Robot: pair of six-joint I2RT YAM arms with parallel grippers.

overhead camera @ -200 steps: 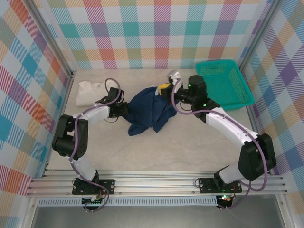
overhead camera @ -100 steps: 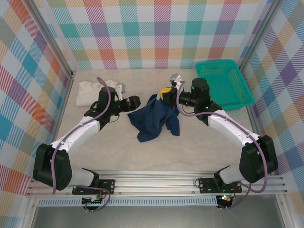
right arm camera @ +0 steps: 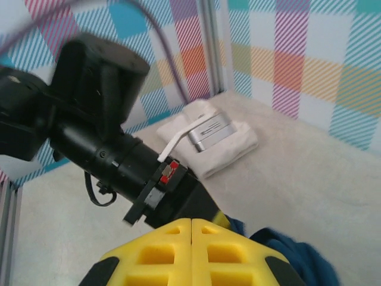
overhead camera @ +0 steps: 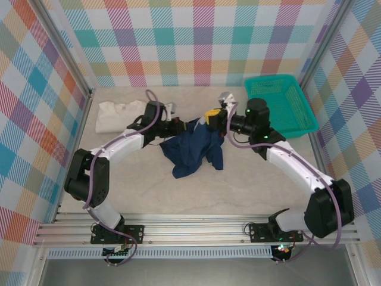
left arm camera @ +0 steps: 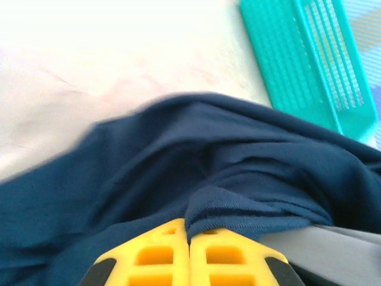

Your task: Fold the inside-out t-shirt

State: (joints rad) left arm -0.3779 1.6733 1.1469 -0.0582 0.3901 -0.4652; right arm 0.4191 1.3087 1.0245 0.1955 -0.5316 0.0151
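Note:
The inside-out t-shirt (overhead camera: 193,149) is a bunched heap of dark navy cloth in the middle of the table, its top edge drawn up between both grippers. My left gripper (overhead camera: 190,126) reaches in from the left. In the left wrist view its yellow fingers (left arm camera: 149,256) are shut on a fold of the t-shirt (left arm camera: 238,167). My right gripper (overhead camera: 212,115) meets the same upper edge from the right. Its jaws (right arm camera: 190,223) are pressed together, with navy cloth (right arm camera: 286,250) showing just past them and the left arm's black wrist (right arm camera: 119,161) close in front.
A white folded shirt (overhead camera: 116,114) lies at the back left, also visible as a cream pad (right arm camera: 238,146). A teal basket (overhead camera: 280,106) (left arm camera: 309,65) stands at the back right. Bare tabletop (overhead camera: 256,179) stretches in front of the t-shirt. Checked walls enclose the table.
My left gripper has swung right from near the white shirt to the t-shirt's upper edge and shut on it. My right gripper has shifted slightly right, holding the cloth up.

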